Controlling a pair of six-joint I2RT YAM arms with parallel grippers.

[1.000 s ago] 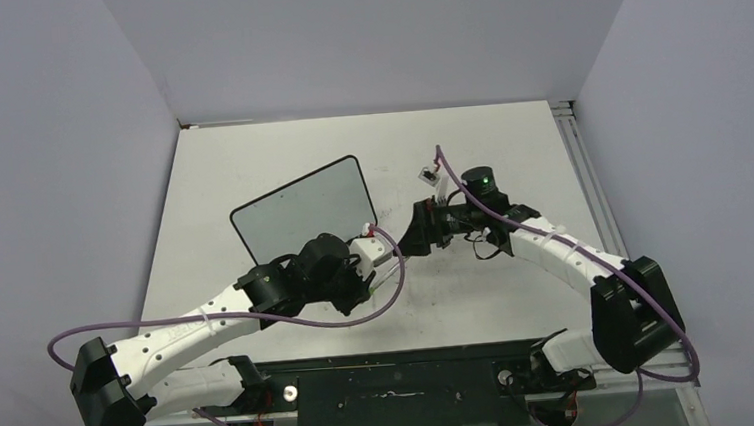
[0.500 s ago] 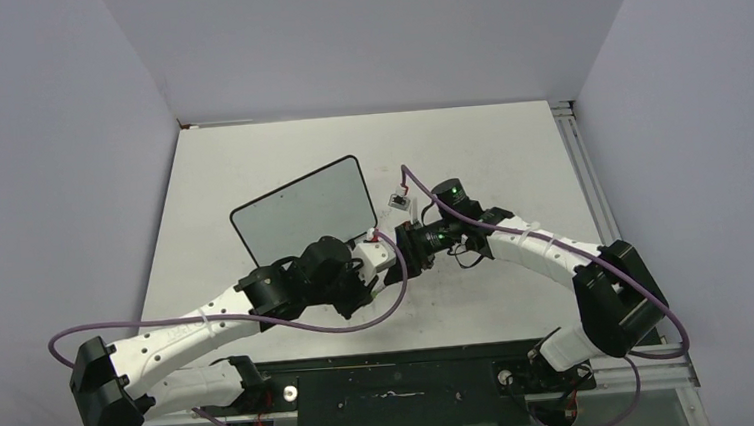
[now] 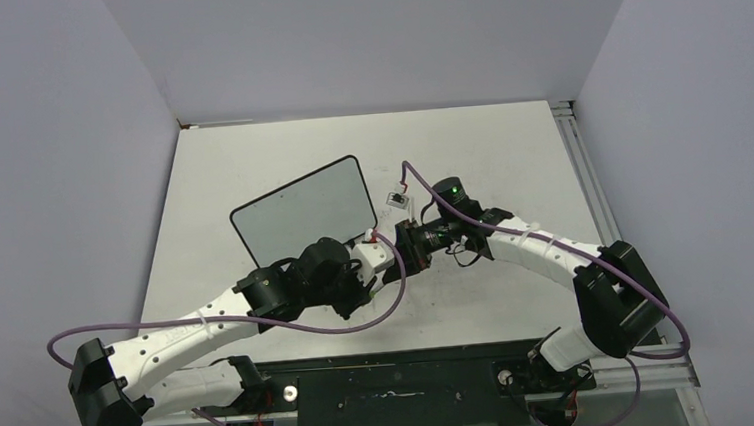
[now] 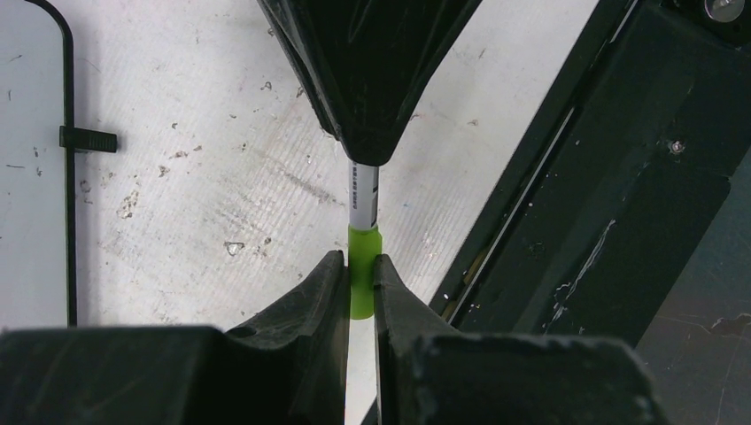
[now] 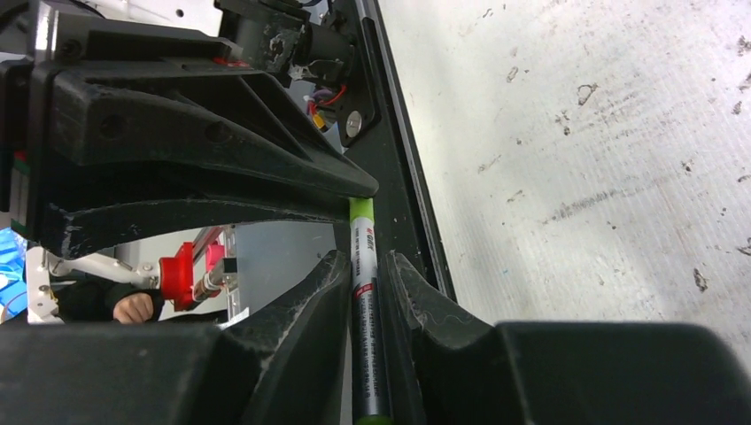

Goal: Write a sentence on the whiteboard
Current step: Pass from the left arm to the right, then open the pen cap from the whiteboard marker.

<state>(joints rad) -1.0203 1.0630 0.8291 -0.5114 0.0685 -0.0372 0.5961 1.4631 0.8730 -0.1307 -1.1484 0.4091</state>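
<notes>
The whiteboard (image 3: 303, 216) lies left of the table's middle, its black frame edge (image 4: 67, 177) also in the left wrist view; no sentence shows on it. A marker (image 5: 367, 301) with a grey-white barrel (image 4: 363, 190) and green cap (image 4: 364, 266) hangs level between both grippers, right of the board's near corner. My left gripper (image 4: 359, 258) (image 3: 378, 260) is shut on the green cap. My right gripper (image 5: 365, 258) (image 3: 408, 253) faces it, shut on the barrel. The two sets of fingertips almost touch.
A black rail (image 3: 394, 372) (image 4: 602, 195) runs along the table's near edge, just beside the marker. The white tabletop (image 5: 602, 159) is scuffed. Purple cables (image 3: 161, 328) loop from both arms, and a small tag (image 3: 395, 199) hangs near the right wrist.
My right gripper has moved left to meet the left one and has gone from open to shut on the marker's barrel. The left gripper kept its hold on the cap.
</notes>
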